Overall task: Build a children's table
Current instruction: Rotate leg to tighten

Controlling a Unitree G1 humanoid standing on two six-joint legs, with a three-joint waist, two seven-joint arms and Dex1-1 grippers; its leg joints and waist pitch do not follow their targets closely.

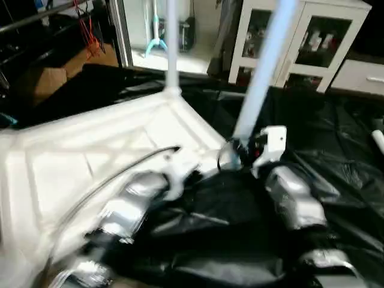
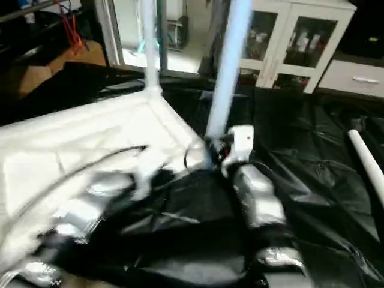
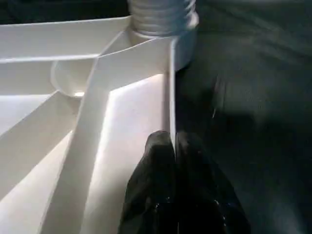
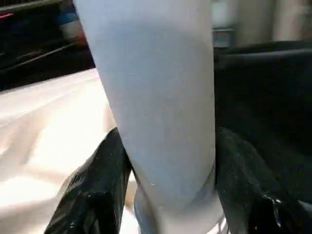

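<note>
Lying upside down on the black plastic sheeting (image 1: 336,174), the white tabletop (image 1: 78,162) fills the left and centre of the scene, ribbed underside up, w/ its right edge running from the far corner toward the near side. 2 legs stand in its sockets: the far leg (image 1: 171,42) rises straight from the far corner socket, and the near leg (image 1: 264,72) rises from the right-hand corner socket, leaning a bit to the right. A 3rd leg (image 2: 366,159) lies loose on the sheeting at the far right, well apart from the tabletop. Beyond the sheeting sits a white cabinet (image 1: 300,36) w/ glass doors. Right gripper (image 4: 165,185) is at the foot of the near leg, just above the socket, its 2 black fingers (image 4: 92,195) pressed on either side of the tube, i.e. clamped on it at about half spread. Left gripper (image 3: 174,146) sits on the tabletop's near edge rim, nearer than the ribbed socket collar (image 3: 163,19); its fingers are squeezed together on the thin rim wall, nearly fully closed.
</note>
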